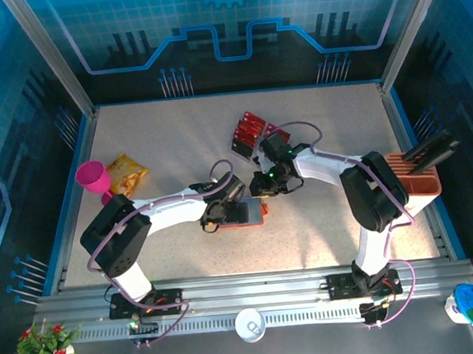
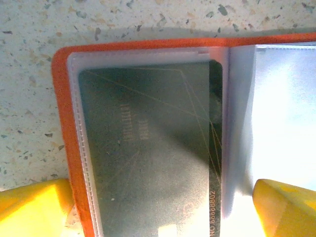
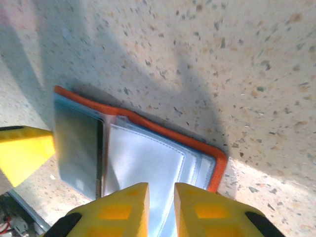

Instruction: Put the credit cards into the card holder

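We see the speckled table [image 1: 166, 133] with both arms reaching toward its middle. The left arm [image 1: 161, 210] stretches low from its base toward the right. The right arm [image 1: 335, 167] folds at the elbow and reaches to the left, so the two wrists meet over the card holder [image 1: 252, 213]. The holder lies open and flat on the table, orange cover down and clear pockets up. The left gripper [image 2: 160, 205] points down at it with its fingers [image 2: 34, 202] spread wide: one is just outside the holder's left edge, the other over the pocket page right of the fold. The right gripper [image 3: 161, 207] hangs above the holder's pale pocket side, its fingers [image 3: 118, 210] drawn close with a narrow gap and nothing between them that we can see. An orange slotted rack [image 1: 415, 182] stands at the table's right edge, well apart. The credit cards [image 1: 253, 130] lie in a red pile just behind the right wrist, apart from the holder. At the far left, a pink cup [image 1: 94, 177] stands beside a yellow snack bag [image 1: 128, 171]. A card [image 2: 148, 148] sits inside the holder's left pocket, dark through the plastic.
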